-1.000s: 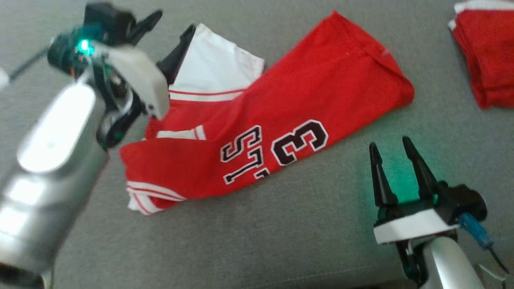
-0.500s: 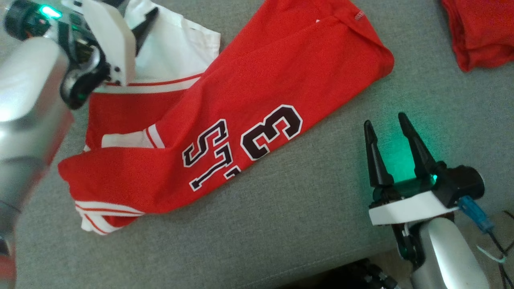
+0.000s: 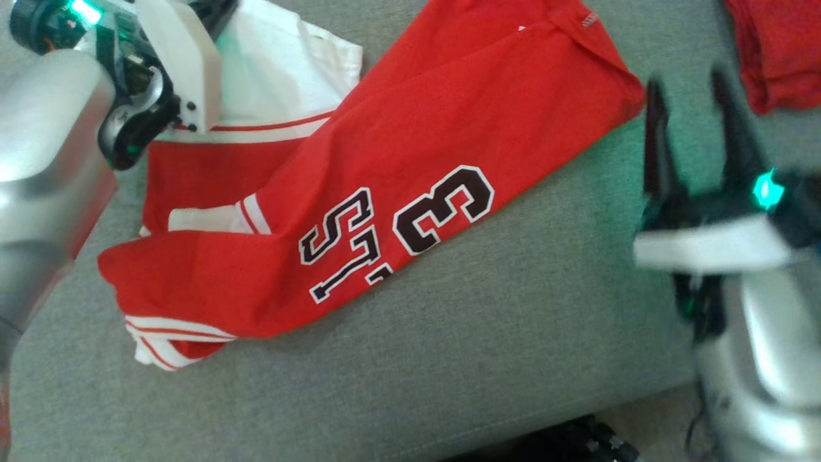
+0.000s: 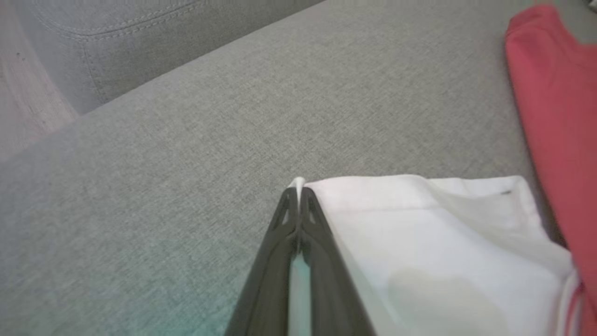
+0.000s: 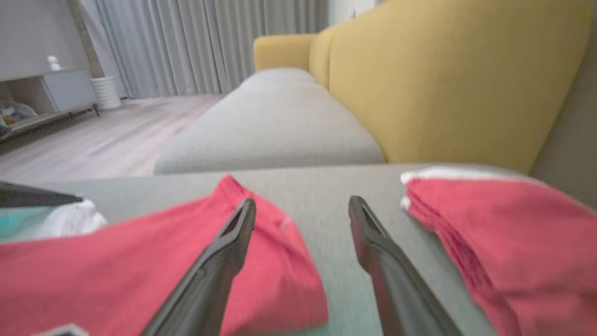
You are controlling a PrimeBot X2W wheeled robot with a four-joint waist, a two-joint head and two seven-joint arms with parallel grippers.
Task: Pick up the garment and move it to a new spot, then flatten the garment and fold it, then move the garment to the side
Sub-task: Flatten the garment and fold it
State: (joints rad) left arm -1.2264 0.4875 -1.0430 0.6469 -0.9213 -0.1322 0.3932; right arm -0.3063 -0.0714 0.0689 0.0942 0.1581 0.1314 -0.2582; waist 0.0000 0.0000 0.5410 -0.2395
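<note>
L gripper (image 4: 297,192), over the far-left of the grey woven sofa cushion (image 3: 449,378): fingers pinched together on a corner of the white panel (image 4: 419,233). That panel belongs to the garment, a red mesh jersey (image 3: 417,141) w/ black-and-white lettering & a "3". Jersey lies crumpled in a long slant across the cushion's middle, striped-trim end toward the cushion's front-left, plain red end toward its far right. R gripper (image 3: 686,80) hangs over the cushion's right side, just beside that plain end, fingers apart & empty; blurred, so prob. in motion. Second red folded pile (image 3: 776,51) sits at the cushion's far-right corner, apart from the jersey.

Step, as I read it: flattening. L has its corner, R is going for the other. Next: R tips onto the red end's corner, shut, then both pull apart to spread.

Vs 0.5 s ago: R was back near the cushion's front edge, now further in. 1 s ago L's fingers stood apart by the white panel; now closed on it.
</note>
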